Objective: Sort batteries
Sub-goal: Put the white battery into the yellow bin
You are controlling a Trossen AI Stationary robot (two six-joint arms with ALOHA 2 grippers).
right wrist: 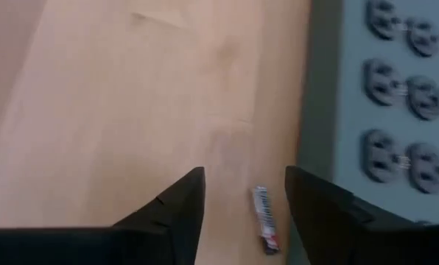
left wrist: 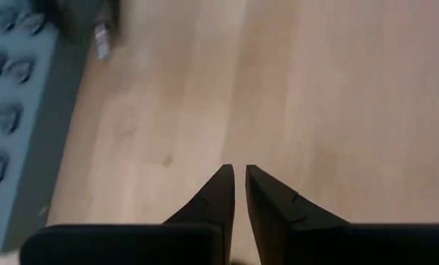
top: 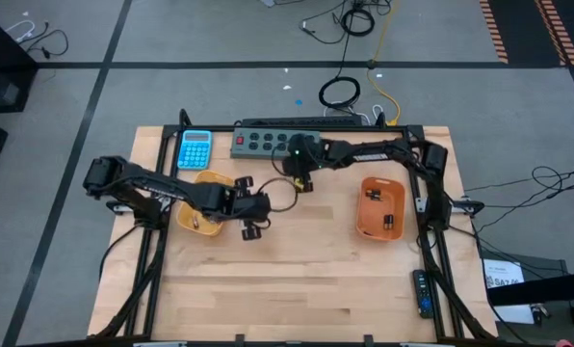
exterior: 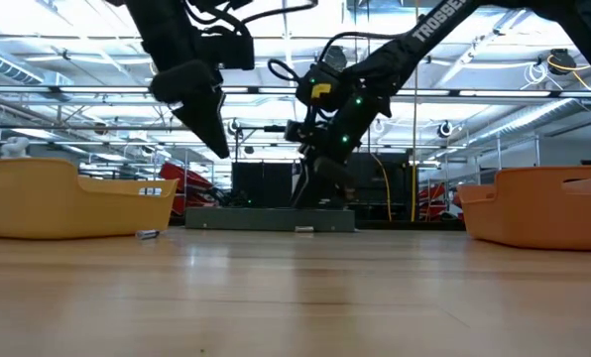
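The workspace is a pale wooden table [top: 297, 289] on a grey floor, with a grey power strip [top: 268, 141] along its upper edge in the high view and a blue calculator [top: 195, 149] to its left. An orange tray [top: 381, 208] at centre right holds dark batteries [top: 388, 221]; a yellow tray [top: 202, 214] sits at centre left.

My right gripper [right wrist: 241, 195] hangs just below the strip, fingers spread wide and empty. One loose battery [right wrist: 264, 219] lies on the wood between them, just beside the strip's edge.

My left gripper [left wrist: 239, 180] is over bare wood beside the left tray, fingers nearly together, holding nothing.

Risk: the battery lies off-centre, nearer the strip-side finger. That finger may strike the strip on descent, or the cell may roll away.

Only the right wrist view shows this battery clearly; in the high view my arm covers it. The low view adds a small cell [exterior: 147, 234] beside the left tray.
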